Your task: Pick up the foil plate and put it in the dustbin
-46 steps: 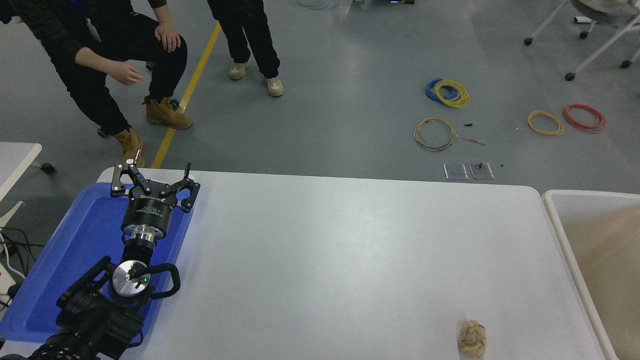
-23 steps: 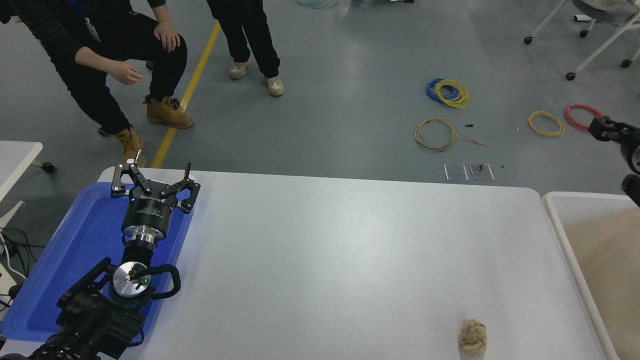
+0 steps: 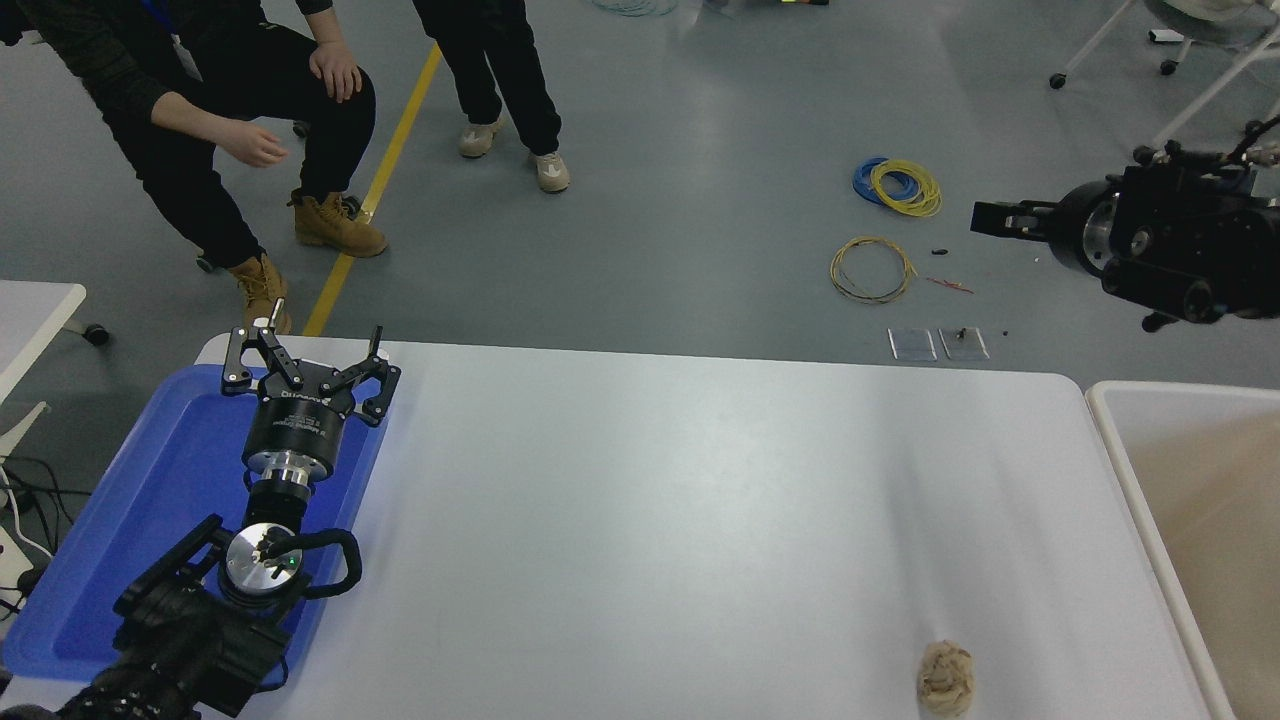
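Swinging in from the right edge, the right gripper [image 3: 990, 218] had pushed further over the floor beyond the table [image 3: 700, 500]; its grip could not be judged. Nearest lay a paper ball [image 3: 944, 679]. No foil plate showed. Left gripper [image 3: 305, 362] hung spread and empty over the blue tray [image 3: 150, 500], parked. Dustbin [image 3: 1120, 460] waited right. Gripper lettering proved unreadable.

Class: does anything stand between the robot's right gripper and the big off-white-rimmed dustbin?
Nothing visible does. The black right gripper hangs beyond the white table's far edge, up-left of the off-white-rimmed, beige-lined dustbin, with open space between. The beige wadded paper ball lies near the front edge, off that path. No foil plate shows.
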`<state>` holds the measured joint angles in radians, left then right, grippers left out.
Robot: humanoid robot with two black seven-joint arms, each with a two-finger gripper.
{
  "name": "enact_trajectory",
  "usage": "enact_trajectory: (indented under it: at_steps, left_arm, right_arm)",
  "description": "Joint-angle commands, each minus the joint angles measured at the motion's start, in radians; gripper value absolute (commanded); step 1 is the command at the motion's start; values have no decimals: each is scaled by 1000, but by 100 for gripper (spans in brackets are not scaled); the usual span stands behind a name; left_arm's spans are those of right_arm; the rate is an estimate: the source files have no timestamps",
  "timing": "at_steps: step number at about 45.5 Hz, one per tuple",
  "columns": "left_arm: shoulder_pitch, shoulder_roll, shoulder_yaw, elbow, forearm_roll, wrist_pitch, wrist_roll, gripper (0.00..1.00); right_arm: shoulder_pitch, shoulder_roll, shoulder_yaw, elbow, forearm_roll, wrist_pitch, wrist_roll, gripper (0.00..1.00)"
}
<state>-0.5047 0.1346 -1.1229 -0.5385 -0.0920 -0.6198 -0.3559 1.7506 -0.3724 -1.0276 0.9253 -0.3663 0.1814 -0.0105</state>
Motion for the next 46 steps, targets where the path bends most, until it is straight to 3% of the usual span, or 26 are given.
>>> enact_trajectory:
  at_steps: [1,24,46]
  left_arm:
    - [0,0,0,0,0,0,0,100]
    - [0,0,0,0,0,0,0,100]
    - [0,0,0,0,0,0,0,100]
  right_arm:
    - [135,6,-11,144,1,253,0,100]
    - [325,-39,-105,317,7,604,-2,100]
    - [374,-82,-100,403,53,604,-3,100]
